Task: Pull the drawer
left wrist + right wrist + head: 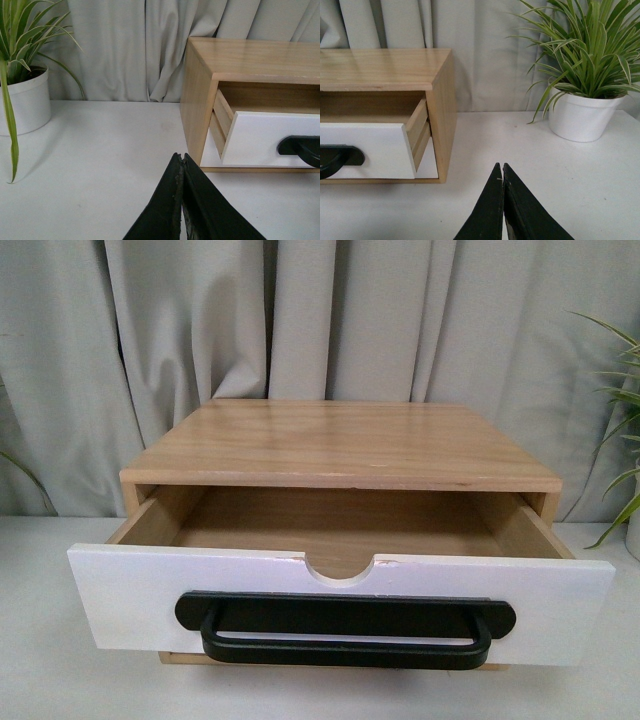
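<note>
The drawer (120, 600) has a white front, a half-round notch in its upper edge and a long black bar handle (345, 628). It stands pulled well out of its light-wood cabinet (340, 445), and its inside looks empty. Neither gripper shows in the front view. My left gripper (181, 159) is shut and empty above the white table, to the left of the cabinet (197, 100) and clear of the drawer (265, 140). My right gripper (501, 167) is shut and empty too, off to the right of the cabinet (442, 110) and the drawer (370, 150).
A potted spider plant in a white pot (22, 102) stands at the table's left, another (582, 117) at its right. Grey curtains (330, 310) hang behind the cabinet. The white table (40, 680) runs out on both sides of the cabinet.
</note>
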